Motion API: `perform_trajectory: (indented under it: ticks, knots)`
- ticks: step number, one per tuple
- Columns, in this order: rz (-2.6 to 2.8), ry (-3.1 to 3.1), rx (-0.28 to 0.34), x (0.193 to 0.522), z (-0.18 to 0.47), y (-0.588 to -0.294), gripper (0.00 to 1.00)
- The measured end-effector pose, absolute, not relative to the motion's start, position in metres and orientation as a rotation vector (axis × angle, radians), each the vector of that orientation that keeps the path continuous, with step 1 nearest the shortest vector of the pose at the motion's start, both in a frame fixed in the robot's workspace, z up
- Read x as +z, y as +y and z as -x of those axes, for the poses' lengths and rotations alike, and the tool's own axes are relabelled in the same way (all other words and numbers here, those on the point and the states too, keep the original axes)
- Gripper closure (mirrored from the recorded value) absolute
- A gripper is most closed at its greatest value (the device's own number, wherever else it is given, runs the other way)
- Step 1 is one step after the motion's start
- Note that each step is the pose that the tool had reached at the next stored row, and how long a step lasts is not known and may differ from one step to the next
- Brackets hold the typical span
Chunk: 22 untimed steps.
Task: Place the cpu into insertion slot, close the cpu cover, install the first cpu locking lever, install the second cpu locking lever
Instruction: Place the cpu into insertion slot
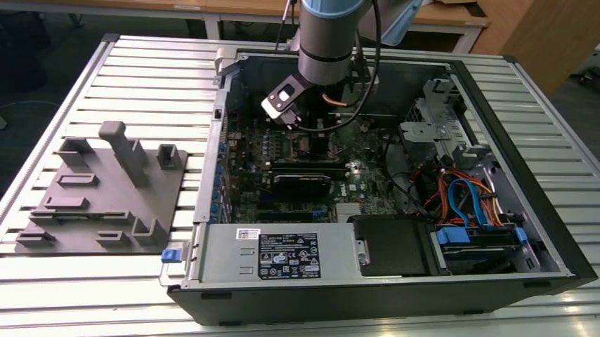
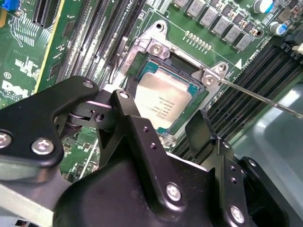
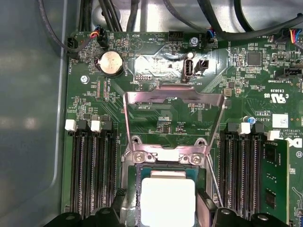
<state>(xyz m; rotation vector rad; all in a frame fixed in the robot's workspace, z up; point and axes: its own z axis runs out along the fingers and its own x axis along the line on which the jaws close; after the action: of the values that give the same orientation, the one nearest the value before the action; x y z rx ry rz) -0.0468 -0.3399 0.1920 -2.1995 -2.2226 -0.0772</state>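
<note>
The cpu [image 2: 163, 101] lies flat in the insertion slot [image 2: 183, 63] of the green motherboard [image 3: 156, 71], its silvery top [image 3: 168, 201] facing up. My gripper [image 2: 163, 116] hangs just above it, open, with one black finger [image 2: 125, 106] on each side of the chip and a gap between pads and chip. The cpu cover [image 3: 173, 97] is swung open and stands up behind the socket, hinged at two screws. A thin metal locking lever [image 2: 265, 100] sticks out unlatched beside the socket. In the exterior view the gripper [image 1: 305, 130] is deep inside the computer case.
Long black memory slots [image 3: 92, 170] flank the socket on both sides. Case walls [image 1: 487, 119], a drive cage and bundled cables [image 1: 459, 196] crowd the exterior view's right. A grey fixture block [image 1: 103, 189] sits on the slatted table at the exterior view's left.
</note>
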Motion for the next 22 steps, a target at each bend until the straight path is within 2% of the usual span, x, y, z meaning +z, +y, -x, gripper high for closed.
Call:
perform_trajectory:
  ticks: [22]
  knots:
    - [2.246,-2.184,-0.07,0.1932,0.0475,-0.3392,0.33]
